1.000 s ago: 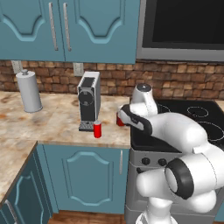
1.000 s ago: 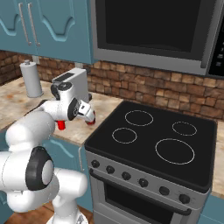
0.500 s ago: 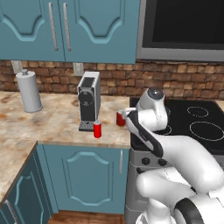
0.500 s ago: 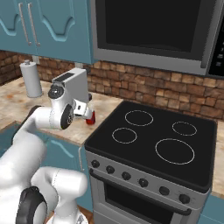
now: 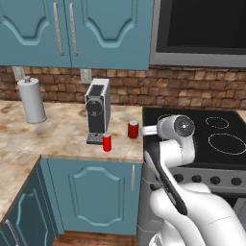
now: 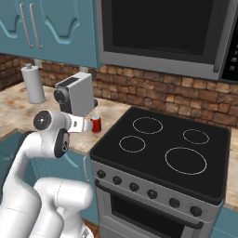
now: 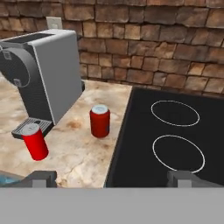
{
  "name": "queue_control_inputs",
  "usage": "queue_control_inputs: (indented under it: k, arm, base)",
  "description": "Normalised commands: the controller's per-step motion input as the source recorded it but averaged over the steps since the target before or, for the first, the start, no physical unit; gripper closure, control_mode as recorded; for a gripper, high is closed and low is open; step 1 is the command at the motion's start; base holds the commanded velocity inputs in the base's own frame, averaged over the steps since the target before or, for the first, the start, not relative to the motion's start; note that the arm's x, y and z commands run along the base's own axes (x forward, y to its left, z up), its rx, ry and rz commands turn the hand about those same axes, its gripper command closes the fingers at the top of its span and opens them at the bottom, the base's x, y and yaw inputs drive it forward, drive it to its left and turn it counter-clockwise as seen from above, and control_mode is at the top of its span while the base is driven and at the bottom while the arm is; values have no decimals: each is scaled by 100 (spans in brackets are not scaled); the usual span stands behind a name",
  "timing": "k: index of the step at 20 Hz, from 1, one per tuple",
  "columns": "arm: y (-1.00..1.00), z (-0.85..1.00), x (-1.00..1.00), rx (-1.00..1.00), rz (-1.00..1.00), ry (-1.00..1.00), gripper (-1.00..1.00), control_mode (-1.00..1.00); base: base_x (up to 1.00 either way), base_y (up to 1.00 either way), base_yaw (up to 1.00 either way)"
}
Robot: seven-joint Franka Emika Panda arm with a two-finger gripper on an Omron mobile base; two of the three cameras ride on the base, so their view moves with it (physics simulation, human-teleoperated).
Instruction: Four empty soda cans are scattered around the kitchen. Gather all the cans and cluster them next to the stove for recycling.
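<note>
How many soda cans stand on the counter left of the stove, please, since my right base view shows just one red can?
Observer: Two. A second red can stands by the drip tray of the coffee machine, farther from the stove than your can.
Operator: Thank you. Is the gripper holding anything?
Observer: No. In the hand view the gripper is open, with nothing between its tips.
</note>
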Motion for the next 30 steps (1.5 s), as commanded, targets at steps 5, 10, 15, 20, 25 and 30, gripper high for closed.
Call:
queue_control_inputs:
  k: [5, 10, 15, 20, 25, 30]
  arm:
    - [-12, 42, -46, 0, 3, -5, -100, -100]
    - [-4, 30, -45, 0, 5, 0, -100, -100]
    - [0, 14, -47, 0, 6, 1, -100, -100]
    - [0, 5, -56, 0, 5, 0, -100, -100]
    - [1, 0, -12, 0, 1, 0, -100, 100]
    - [0, 0, 0, 0, 0, 0, -100, 100]
  base:
    - [0, 0, 0]
    - [0, 0, 0]
    - [0, 0, 0]
    - [0, 0, 0]
    - [-56, 6, 0]
    - [-99, 11, 0]
